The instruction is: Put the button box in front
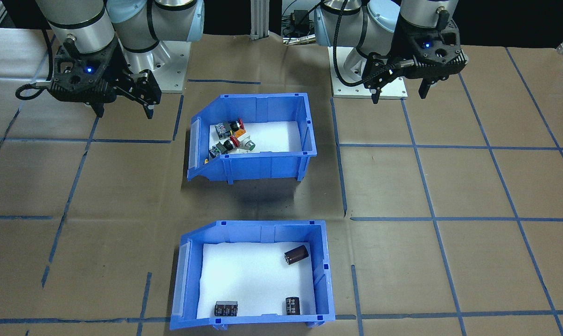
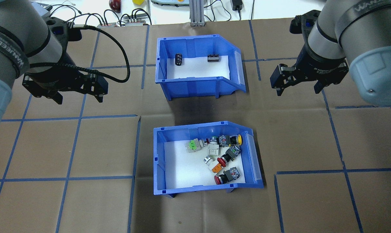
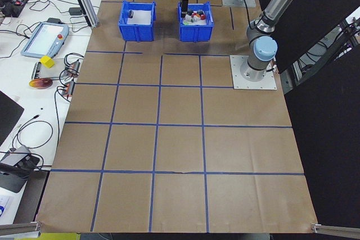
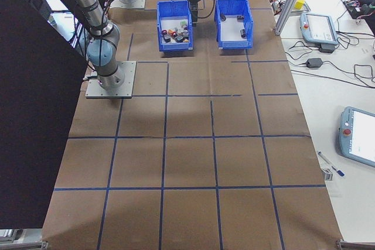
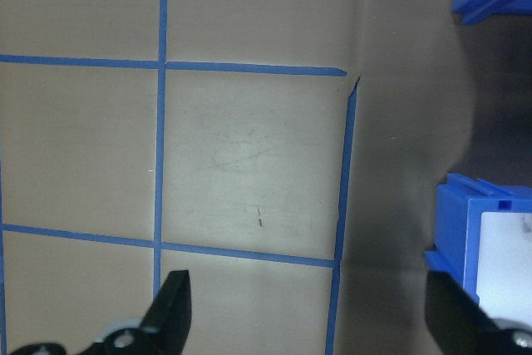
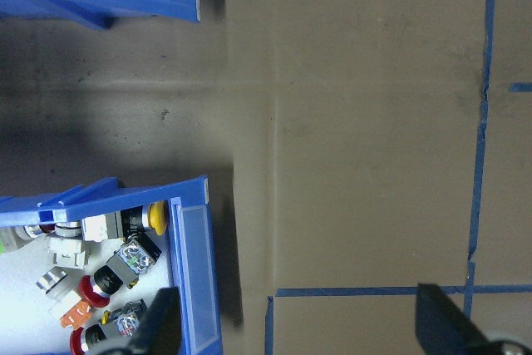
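The button box (image 2: pixel 159 161) is a blue open-top bin with white foam and several red, green, yellow and orange push-buttons (image 2: pixel 221 155) heaped at one end. It stands on the table on the robot's side of an identical blue bin (image 2: pixel 195 85) holding dark cylinders. In the front-facing view the button box (image 1: pixel 262 165) is behind that bin (image 1: pixel 262 231). My left gripper (image 2: pixel 78 98) (image 1: pixel 399 98) hangs open and empty above the table, left of both bins. My right gripper (image 2: pixel 297 92) (image 1: pixel 124 114) hangs open and empty to their right. The right wrist view shows the button box corner (image 6: pixel 189 263).
Brown paper with a blue tape grid covers the table (image 2: pixel 85 194). The arm bases (image 1: pixel 370 88) sit behind the bins on the robot's side. An aluminium post (image 2: pixel 195 13) and cables stand at the far edge. Teach pendants (image 4: pixel 319 27) lie on side tables.
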Available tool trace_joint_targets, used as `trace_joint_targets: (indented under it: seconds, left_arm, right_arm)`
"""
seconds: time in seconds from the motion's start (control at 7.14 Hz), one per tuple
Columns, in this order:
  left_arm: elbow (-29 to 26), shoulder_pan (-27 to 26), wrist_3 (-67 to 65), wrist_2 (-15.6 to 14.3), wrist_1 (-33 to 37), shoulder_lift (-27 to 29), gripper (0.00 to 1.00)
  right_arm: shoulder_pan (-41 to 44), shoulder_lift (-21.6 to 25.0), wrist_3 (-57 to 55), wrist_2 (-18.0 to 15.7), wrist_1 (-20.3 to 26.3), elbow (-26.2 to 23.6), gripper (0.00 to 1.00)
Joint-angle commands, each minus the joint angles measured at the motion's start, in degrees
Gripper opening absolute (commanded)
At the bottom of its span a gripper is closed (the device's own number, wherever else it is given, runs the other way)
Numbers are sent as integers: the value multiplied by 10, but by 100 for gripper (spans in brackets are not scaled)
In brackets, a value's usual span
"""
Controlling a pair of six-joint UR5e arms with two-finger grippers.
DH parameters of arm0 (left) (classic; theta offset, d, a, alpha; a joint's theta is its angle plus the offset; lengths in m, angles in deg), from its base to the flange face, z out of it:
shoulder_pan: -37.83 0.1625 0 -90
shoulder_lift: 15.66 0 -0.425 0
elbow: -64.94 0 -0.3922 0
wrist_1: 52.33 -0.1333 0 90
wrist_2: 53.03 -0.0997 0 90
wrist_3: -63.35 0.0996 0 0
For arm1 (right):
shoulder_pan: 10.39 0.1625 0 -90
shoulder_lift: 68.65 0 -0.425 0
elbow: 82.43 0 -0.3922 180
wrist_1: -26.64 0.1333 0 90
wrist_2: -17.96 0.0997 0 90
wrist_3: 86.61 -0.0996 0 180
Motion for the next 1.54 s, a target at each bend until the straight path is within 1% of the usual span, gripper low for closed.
trace_joint_targets:
  seconds: [0.0, 0.14, 0.28, 0.56, 0.7, 0.84, 0.98, 1.12, 1.26, 1.4]
  left_arm:
    - [0, 1, 0, -2, -7, 6, 99]
    - [4, 0, -1, -3, 1, 9, 99]
    - [3, -2, 6, -11, 2, 3, 99]
    - [4, -2, -3, -5, 2, 2, 99]
    - [6, -2, -37, 8, 1, 3, 99]
    - [15, -9, -113, 33, 4, -10, 99]
    - [35, -10, -223, 60, 4, -20, 99]
    - [68, -13, -309, 89, 4, -35, 99]
    - [102, -30, -392, 108, 2, -55, 98]
    - [143, -78, -527, 106, -6, -77, 98]
  right_arm:
    - [0, 0, 6, -2, 0, 1, 100]
    - [0, -6, 14, -1, 0, 4, 100]
    - [0, -25, 16, 0, 1, 14, 100]
    - [8, -89, 36, 7, 9, 71, 100]
    - [11, -114, 100, 8, 13, 100, 100]
    - [15, -133, 181, 9, 15, 114, 100]
    - [32, -153, 246, 8, 3, 119, 100]
    - [59, -185, 315, 7, 1, 142, 100]
    - [86, -223, 348, 7, -7, 186, 100]
    - [117, -264, 390, 8, -8, 226, 100]
